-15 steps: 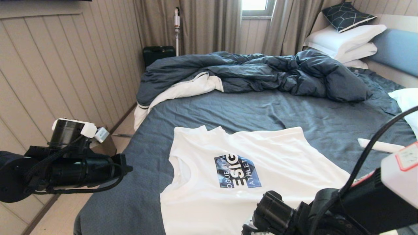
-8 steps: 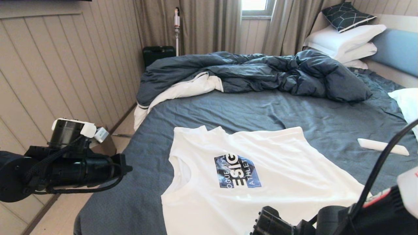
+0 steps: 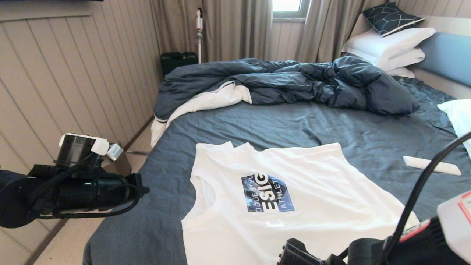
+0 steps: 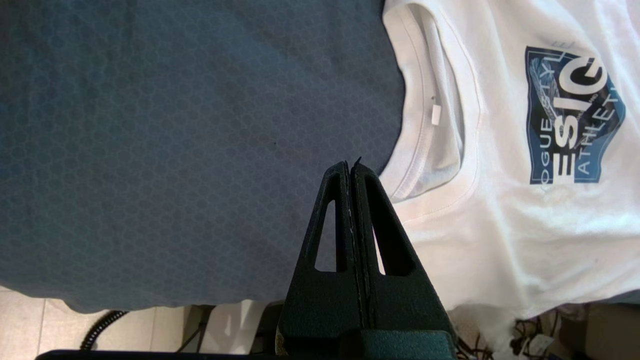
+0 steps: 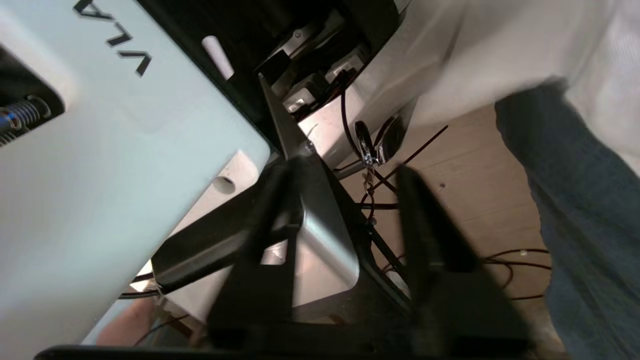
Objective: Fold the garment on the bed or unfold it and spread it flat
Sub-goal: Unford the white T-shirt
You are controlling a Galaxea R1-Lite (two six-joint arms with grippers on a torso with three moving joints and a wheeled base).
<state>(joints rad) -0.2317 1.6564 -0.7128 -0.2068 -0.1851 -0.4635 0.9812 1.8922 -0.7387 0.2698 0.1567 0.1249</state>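
Bed: we see the bed (image 3: 294, 125) filling most of the head view, its dark blue-grey sheet wrinkled, running from the near edge up to the light blue headboard (image 3: 447, 55) at the far right corner.

Garment: a white T-shirt (image 3: 316, 198) lies spread flat at the near edge of the bed – print side up, with a blue logo patch (image 3: 268, 193) on the chest and the neck opening turned toward the bed's left edge. Its near hem hangs just over the edge (the right wrist view shows white cloth draped past the sheet).

Duvet: a rumpled dark duvet (image 3: 287, 82) is heaped along the far edge, its white lining showing at the far left corner.

Pillows: white pillows (image 3: 390, 46) are stacked at the headboard with a dark patterned cushion (image 3: 390, 16) on top; another white pillow (image 3: 460, 114) sits at the right edge.

Small item: a slim white object (image 3: 430, 165) rests on the sheet near the right edge, apart from the shirt.

Left gripper: the left gripper (image 4: 351, 167) hovers off the bed's left edge beside the collar, its jaws pressed together and holding nothing.

Right gripper: the right gripper (image 5: 345, 185) hangs below the near edge of the bed over the floor – its jaws stand parted with a clear gap, nothing between them.
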